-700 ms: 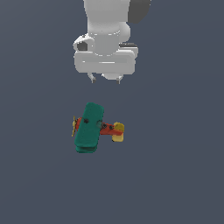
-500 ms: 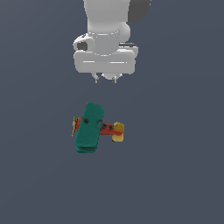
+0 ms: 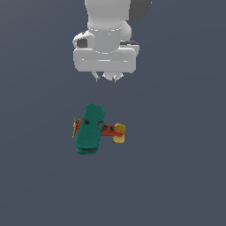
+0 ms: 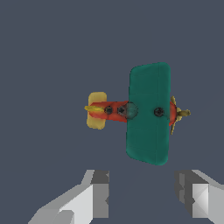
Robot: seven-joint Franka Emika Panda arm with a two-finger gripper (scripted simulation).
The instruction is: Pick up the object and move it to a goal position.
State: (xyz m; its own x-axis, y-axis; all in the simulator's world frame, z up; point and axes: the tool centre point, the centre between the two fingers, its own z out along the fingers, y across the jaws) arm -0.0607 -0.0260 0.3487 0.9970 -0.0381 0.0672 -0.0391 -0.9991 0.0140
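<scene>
- We find the gripper (image 3: 106, 78) poised above the floor with nothing held; in the wrist view its two fingers (image 4: 99, 192) stand apart with open floor between them, so we record the jaws as spread and empty.
- The toy biplane (image 3: 93, 129) rests on the plain dark surface, clear of the fingertips and touching neither of them.
- In the exterior view it lies below the fingertips in the picture and a little toward that view's left; in the wrist view the whole toy sits beyond the fingertips, not between them.
- The red body, from the yellow propeller (image 4: 178, 113) to the yellow tail (image 4: 96, 110), appears in the wrist view to run roughly parallel to the line joining the two fingers.
- The broad teal wings (image 4: 148, 113) run crosswise to that line.
- Our judgement: the approach is not complete. The fingers must first be carried over the toy before descending, as they are offset from it now.
- Our judgement: closing along the body line would meet tail and propeller; a wrist turn to close across the body may serve better.
- No goal marker is visible in either view.
</scene>
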